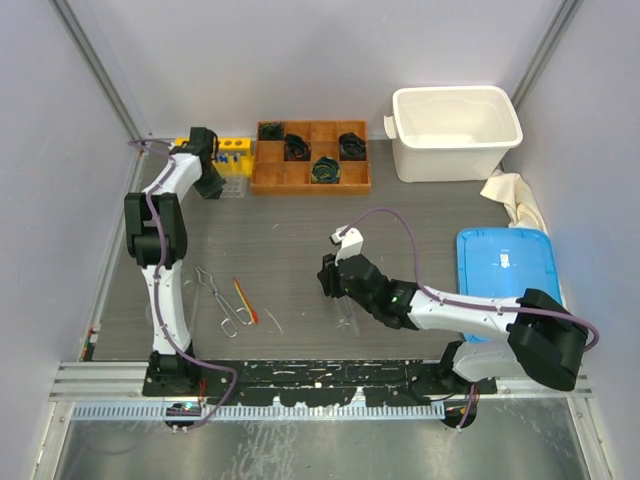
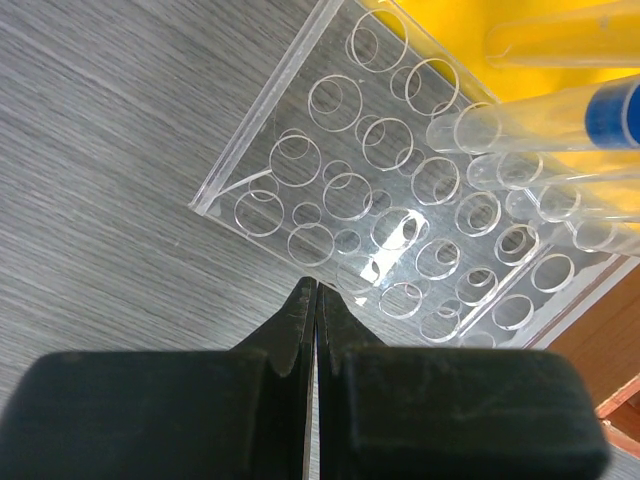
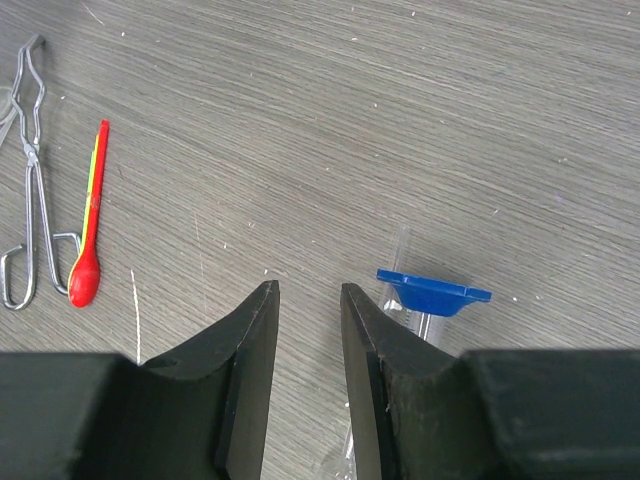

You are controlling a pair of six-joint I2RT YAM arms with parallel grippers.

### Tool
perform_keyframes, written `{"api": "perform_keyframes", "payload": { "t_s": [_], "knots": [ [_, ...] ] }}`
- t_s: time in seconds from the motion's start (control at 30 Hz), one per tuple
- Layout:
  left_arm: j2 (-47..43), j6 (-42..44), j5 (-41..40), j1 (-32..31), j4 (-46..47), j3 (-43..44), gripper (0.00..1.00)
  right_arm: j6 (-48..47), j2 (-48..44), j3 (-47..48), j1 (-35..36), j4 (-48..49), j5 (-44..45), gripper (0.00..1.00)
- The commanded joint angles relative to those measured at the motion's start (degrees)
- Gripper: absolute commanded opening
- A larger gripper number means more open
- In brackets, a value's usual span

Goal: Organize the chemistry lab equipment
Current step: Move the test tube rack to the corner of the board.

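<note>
Test tube (image 3: 432, 296), blue cap, flat on table (image 3: 420, 100) just beside right gripper (image 3: 308, 290); jaws half apart, empty. Left gripper (image 2: 315, 290) pinched closed over clear rack (image 2: 330, 150).

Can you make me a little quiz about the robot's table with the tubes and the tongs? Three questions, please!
1. True or false: the left gripper is shut, right above the clear rack.
2. Pick one: what lies right beside the metal tongs on the table?
A. the red-orange stick
B. the white tub
C. the blue lid
3. Fill in: the test tube lying by the right gripper has a cap coloured ____.

Key: 1 true; 2 A; 3 blue.
</note>
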Motion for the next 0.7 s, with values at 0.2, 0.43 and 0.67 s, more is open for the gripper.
{"api": "perform_keyframes", "payload": {
  "t_s": [0.2, 0.43, 0.67],
  "knots": [
    [-4.5, -2.1, 2.5, 0.0, 2.1, -3.6, 0.0, -0.5, -1.2, 2.9, -0.4, 0.9, 0.2, 0.38],
    [-21.5, -3.7, 9.0, -0.9, 12.2, -24.5, 0.09, 0.6, -5.9, 2.8, -0.4, -3.1, -1.4, 0.38],
    [-40.1, -4.9, 16.0, -8.8, 19.5, -40.0, 0.12, 1.3, -12.8, 5.2, -0.4, -9.8, -0.2, 0.4]
  ]
}}
